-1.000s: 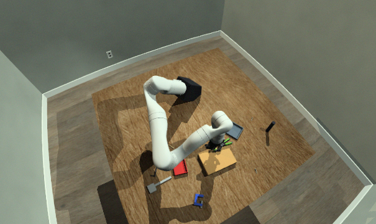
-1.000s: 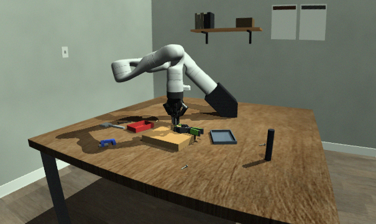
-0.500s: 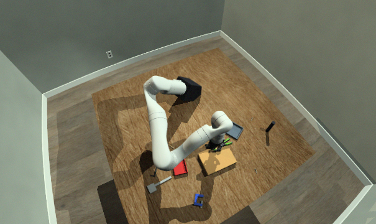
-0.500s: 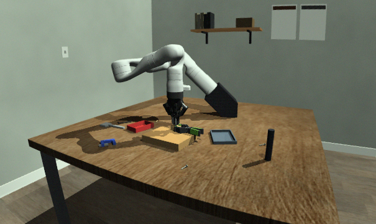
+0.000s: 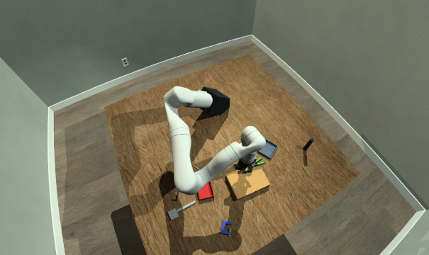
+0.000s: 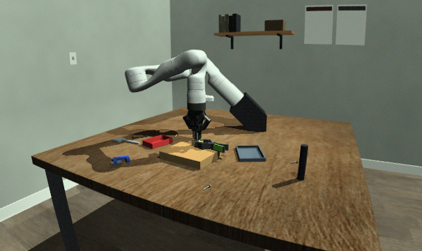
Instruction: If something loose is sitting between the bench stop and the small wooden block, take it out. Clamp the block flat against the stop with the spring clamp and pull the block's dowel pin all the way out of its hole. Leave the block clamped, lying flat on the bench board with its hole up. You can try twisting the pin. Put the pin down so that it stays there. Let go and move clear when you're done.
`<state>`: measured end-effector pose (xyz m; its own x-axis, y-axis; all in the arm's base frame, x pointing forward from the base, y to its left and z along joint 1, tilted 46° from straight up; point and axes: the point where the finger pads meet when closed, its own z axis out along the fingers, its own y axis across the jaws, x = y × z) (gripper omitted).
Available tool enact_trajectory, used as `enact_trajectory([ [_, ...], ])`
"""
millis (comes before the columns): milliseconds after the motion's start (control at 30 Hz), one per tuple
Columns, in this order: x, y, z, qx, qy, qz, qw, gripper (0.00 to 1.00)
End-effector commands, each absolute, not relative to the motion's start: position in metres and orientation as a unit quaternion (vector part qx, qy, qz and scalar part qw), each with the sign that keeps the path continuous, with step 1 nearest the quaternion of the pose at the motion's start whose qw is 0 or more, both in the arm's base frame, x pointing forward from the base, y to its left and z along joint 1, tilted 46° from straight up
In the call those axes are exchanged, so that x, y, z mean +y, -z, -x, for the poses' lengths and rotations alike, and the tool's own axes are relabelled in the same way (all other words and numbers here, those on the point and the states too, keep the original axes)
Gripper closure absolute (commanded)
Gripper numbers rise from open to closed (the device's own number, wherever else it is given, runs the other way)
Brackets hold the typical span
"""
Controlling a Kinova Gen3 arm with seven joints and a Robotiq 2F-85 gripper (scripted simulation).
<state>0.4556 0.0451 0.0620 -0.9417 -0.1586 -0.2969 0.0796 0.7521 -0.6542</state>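
The light wooden bench board (image 5: 247,184) (image 6: 183,157) lies in the middle of the table. The green and black spring clamp (image 5: 254,165) (image 6: 213,145) sits at the board's far edge. My gripper (image 6: 197,137) points straight down right beside the clamp, at the board's far edge, with its fingers nearly together. They seem closed on the thin dowel pin, which is too small to make out. In the overhead view the wrist (image 5: 251,139) covers the fingers. The small block and the stop are hidden under the gripper and clamp.
A red tray (image 5: 205,191) (image 6: 157,141) lies left of the board, a blue-grey tray (image 5: 268,149) (image 6: 250,153) right of it. A black cylinder (image 5: 308,144) (image 6: 303,162) stands further right. A blue C-clamp (image 5: 227,227) (image 6: 121,160), a hammer (image 5: 180,210) (image 6: 125,140) and a loose screw (image 6: 206,187) lie about.
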Motion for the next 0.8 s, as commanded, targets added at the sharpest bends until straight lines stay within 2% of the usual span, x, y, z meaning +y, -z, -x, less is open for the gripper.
enact_trajectory([
  [0, 0.0458, -0.0626, -0.4557, 0.920, 0.351, 0.022, 0.170, 0.90],
  [767, 0.0458, -0.0626, -0.4557, 0.920, 0.352, 0.025, 0.169, 0.90],
])
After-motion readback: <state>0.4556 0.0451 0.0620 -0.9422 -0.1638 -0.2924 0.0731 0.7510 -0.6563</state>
